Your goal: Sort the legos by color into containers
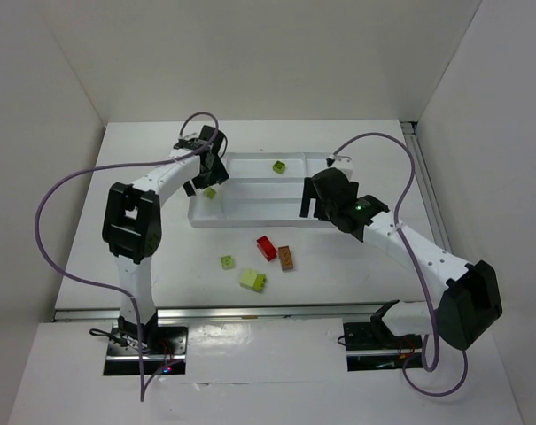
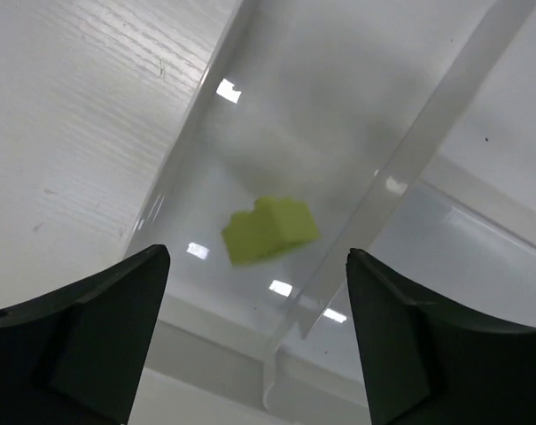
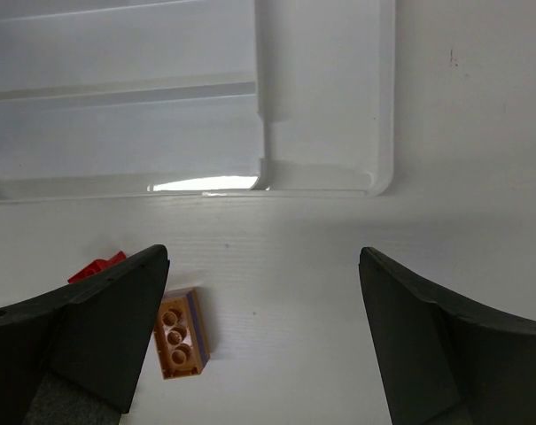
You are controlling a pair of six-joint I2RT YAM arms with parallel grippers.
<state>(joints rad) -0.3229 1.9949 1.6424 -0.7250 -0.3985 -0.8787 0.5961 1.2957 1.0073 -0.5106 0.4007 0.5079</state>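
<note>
The white tray (image 1: 241,220) lies at the table's middle back. One lime lego (image 1: 278,166) rests in its rear compartment. Another lime lego (image 1: 211,192) (image 2: 269,230) is falling into the tray's left end, just under my open left gripper (image 1: 202,180) (image 2: 257,258) and free of both fingers. On the table in front of the tray are a red lego (image 1: 267,247) (image 3: 95,266), a brown-orange lego (image 1: 286,258) (image 3: 181,332), a small yellow-green lego (image 1: 227,262) and a larger pale yellow-green lego (image 1: 253,281). My right gripper (image 1: 314,208) (image 3: 263,257) hangs open and empty over the tray's front edge.
A raised divider (image 2: 427,133) runs to the right of the lime lego in the left wrist view. The tray's rounded corner (image 3: 378,181) lies just ahead of my right fingers. White walls close the table at the back and on both sides.
</note>
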